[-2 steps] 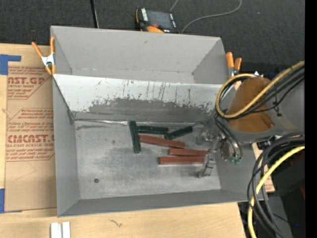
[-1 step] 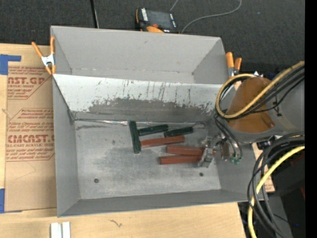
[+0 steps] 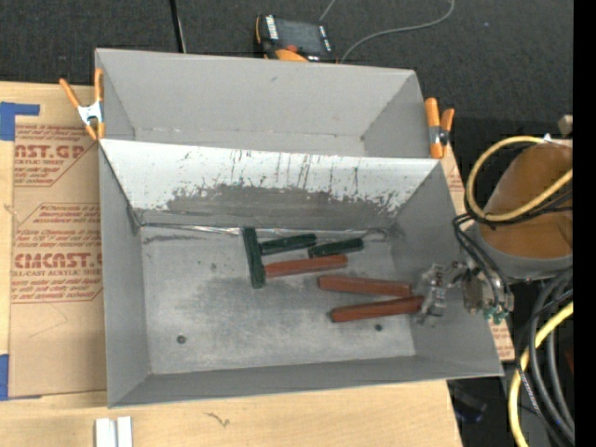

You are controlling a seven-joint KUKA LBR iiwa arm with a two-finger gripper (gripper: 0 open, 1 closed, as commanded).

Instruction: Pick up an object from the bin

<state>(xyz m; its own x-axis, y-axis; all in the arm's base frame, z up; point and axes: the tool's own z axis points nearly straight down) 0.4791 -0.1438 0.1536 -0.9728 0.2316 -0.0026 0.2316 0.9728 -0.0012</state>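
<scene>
In the camera view, my gripper (image 3: 432, 296) sat low at the right side of the bin (image 3: 261, 101), close to the foot of the right wall. The arm (image 3: 533, 203), with its orange cover, was behind it at the right edge of the frame.

The gripper was at the right ends of two red sticks. The lower red stick (image 3: 372, 312) lay nearly level across the lower right of the floor, and the middle red stick (image 3: 365, 287) lay just above it. The gripper looked to be touching, or just beside, the lower one's right tip. I could not tell whether it was open or closed, or whether it had either stick in its grasp. Both sticks seemed to lie flat on the floor.

Nearer the centre of the frame lay an upper red stick (image 3: 305, 267). A green bar (image 3: 253, 257) ran up and down the picture at its left end, and two short green sticks (image 3: 287, 244) lay above it by the foot of the back wall. All of these were well apart from the gripper.

By my reading, the approach was done, with the gripper at picking depth beside a likely target. The grasp was unconfirmed and the lift was not yet made, since nothing was off the floor. I judged that what was left was to secure a stick and raise it clear of the bin.
</scene>
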